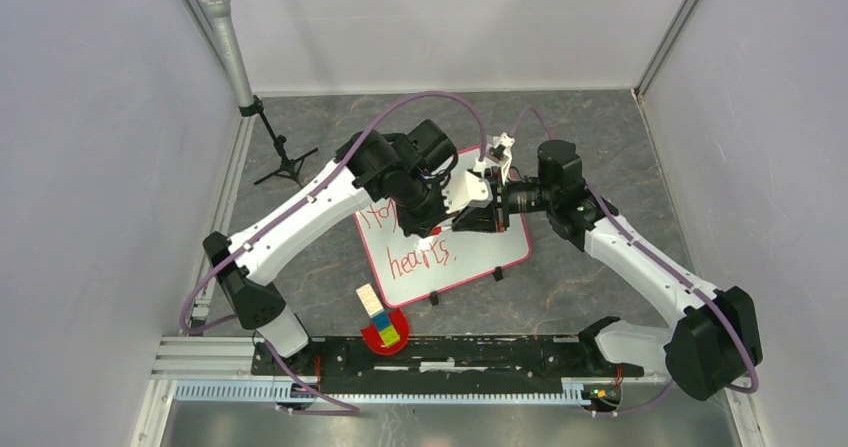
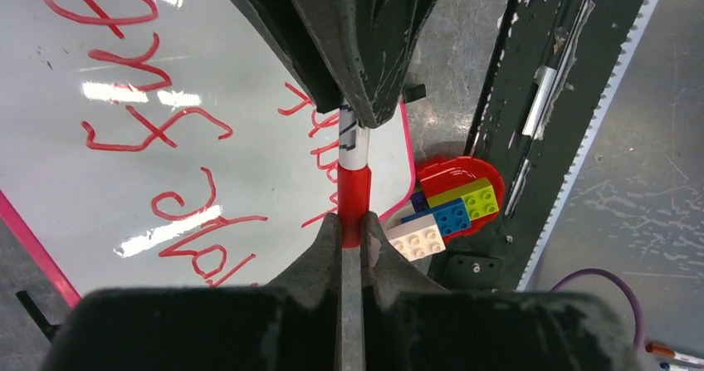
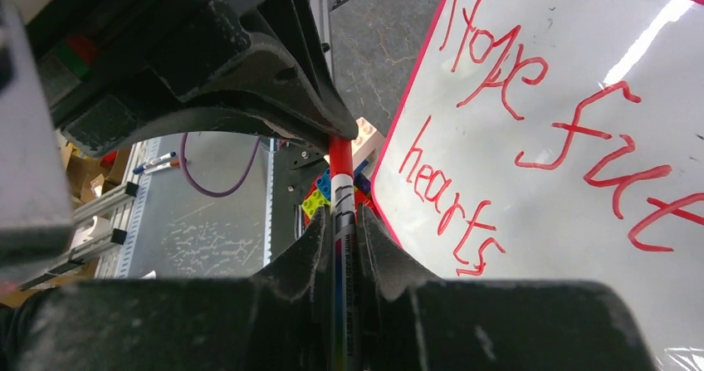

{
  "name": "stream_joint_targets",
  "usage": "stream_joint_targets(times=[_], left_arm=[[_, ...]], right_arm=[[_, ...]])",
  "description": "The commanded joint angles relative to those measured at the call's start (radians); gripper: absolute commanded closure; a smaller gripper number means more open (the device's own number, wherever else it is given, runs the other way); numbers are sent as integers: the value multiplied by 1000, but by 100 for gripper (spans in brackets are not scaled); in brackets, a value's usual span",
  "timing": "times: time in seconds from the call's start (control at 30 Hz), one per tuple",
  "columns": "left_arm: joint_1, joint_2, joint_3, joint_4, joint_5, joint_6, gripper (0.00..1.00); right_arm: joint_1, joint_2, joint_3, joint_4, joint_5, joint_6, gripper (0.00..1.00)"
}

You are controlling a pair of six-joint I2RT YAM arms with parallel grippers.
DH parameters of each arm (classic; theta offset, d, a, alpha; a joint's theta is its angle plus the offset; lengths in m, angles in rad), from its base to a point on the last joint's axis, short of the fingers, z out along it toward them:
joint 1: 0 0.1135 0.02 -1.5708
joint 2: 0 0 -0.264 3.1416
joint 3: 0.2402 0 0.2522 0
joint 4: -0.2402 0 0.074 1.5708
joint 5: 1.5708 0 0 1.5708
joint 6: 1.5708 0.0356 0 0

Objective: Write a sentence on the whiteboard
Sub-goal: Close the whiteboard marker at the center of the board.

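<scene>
The left tool [image 2: 352, 231] was clamped on the marker cap [image 2: 354, 190], the right tool [image 3: 343, 222] on the marker barrel [image 3: 341, 190], both above the whiteboard [image 1: 482, 255].

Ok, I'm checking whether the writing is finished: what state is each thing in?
whiteboard: lying flat, red handwriting on it.
marker: capped, held between both grippers.
left gripper: shut on the marker's capped end.
right gripper: shut on the marker's other end.
bricks: clipped together, resting partly on the red dish.
</scene>
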Motion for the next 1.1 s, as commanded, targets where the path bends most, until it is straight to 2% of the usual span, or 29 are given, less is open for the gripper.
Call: stream_joint_targets(times=[0.0, 0.13, 0.23, 0.33, 0.43, 0.5, 0.6, 0.77, 0.87, 1.07], left_arm=[[-5, -50, 70, 397, 207, -28, 83], [67, -96, 53, 271, 255, 53, 63], [106, -144, 8, 218, 278, 73, 52], [224, -197, -40, 273, 362, 8, 39], [337, -233, -94, 343, 463, -46, 31], [343, -266, -153, 392, 455, -42, 27], [341, -291, -205, 448, 456, -66, 21], [330, -280, -218, 454, 453, -73, 21], [294, -271, -218, 423, 460, -54, 24], [274, -266, -263, 379, 495, -22, 45]], right_arm=[[-33, 11, 89, 10, -25, -19, 100], [-152, 2, 131, 16, -63, 3, 100], [-203, 0, 155, 27, -82, 20, 100], [-214, -8, 155, 99, -92, 86, 100], [-214, -15, 126, 234, -105, 211, 100], [-207, -19, 99, 316, -109, 279, 100], [-178, -27, 91, 310, -103, 283, 100], [-100, -18, 126, 176, -65, 174, 100], [-59, -5, 153, 91, -36, 95, 100], [-31, 13, 186, 46, -21, 58, 100]])
